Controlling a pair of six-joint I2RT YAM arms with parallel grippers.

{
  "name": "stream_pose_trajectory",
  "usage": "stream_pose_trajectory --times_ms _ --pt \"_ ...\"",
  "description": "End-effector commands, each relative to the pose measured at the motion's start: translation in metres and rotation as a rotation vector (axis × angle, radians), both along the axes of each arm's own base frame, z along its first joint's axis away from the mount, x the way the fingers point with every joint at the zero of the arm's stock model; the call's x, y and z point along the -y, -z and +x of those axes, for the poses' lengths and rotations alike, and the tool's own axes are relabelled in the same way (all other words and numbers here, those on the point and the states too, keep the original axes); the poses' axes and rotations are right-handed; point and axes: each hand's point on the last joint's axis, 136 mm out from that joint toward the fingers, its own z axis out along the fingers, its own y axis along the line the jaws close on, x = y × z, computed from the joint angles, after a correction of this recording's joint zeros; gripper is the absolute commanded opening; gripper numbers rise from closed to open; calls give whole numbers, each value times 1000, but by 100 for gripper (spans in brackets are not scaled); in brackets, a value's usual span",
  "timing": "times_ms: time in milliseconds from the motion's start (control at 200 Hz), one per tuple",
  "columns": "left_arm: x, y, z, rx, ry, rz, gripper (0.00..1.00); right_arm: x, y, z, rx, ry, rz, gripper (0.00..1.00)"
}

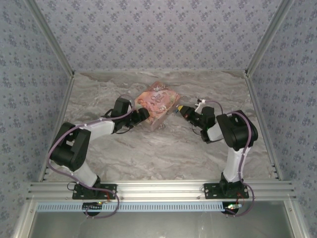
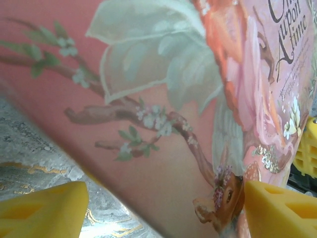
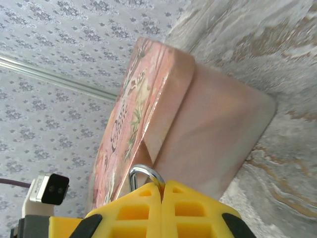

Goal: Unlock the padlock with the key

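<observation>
While the left pincer (image 1: 143, 115) straddled the pink box (image 1: 157, 101), jaws apart, the right pincer (image 3: 162, 186), pressed together, sat at the padlock (image 3: 146, 172); taking the padlock away and letting go of it seemed next.

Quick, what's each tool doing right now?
Left tool: open, straddling the pink box, not clamped on it.
Right tool: shut; a silvery padlock loop pokes out at its tips, and whether it grips the loop cannot be told.

Soft, even light from above covers the marbled worktop (image 1: 163, 148) with only faint shadows beside the pink box (image 1: 157, 105), whose glossy lid edge catches glare in the right wrist view, while the left wrist view is hazy, the left fingers (image 2: 44, 210) blurred up close.
</observation>
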Motion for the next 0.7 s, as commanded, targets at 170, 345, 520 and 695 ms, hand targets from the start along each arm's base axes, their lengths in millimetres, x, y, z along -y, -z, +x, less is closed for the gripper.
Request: stream_pose_trajectory --times_ms 170,345,520,695 --pt "-15 -36 6 42 15 24 95 15 -12 -36 20 -40 -219 0" --pt "-34 -81 9 186 -16 64 100 3 -23 -83 -33 -233 -491 0" --pt "-60 -108 -3 293 -74 113 99 5 -12 -142 -202 -417 -748 0" --pt "-78 -112 -15 299 -113 143 99 0 5 -173 -344 -509 -810 0"
